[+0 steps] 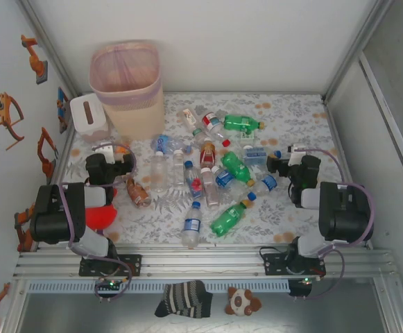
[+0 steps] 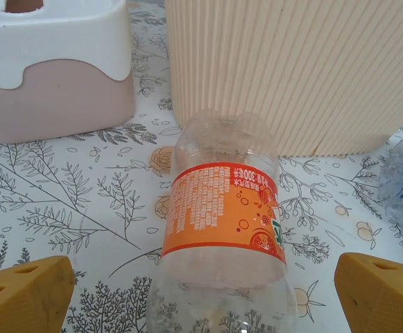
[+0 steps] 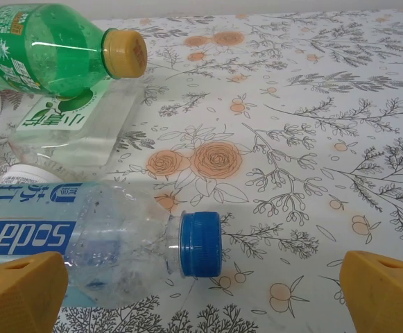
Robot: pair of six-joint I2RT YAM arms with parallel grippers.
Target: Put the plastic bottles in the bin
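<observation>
Left pincer [image 2: 201, 298] agape, facing orange-labelled bottle [image 2: 222, 208] — bin [image 2: 298, 69] beyond.

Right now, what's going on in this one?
Two arms are meant to put bottles into the bin, but none shows inside it yet. The bottles lie scattered on the table. The left hand, open and empty, is lined up on an orange-label bottle lying before the bin. The right hand, also open and empty, faces a blue-cap bottle.
</observation>
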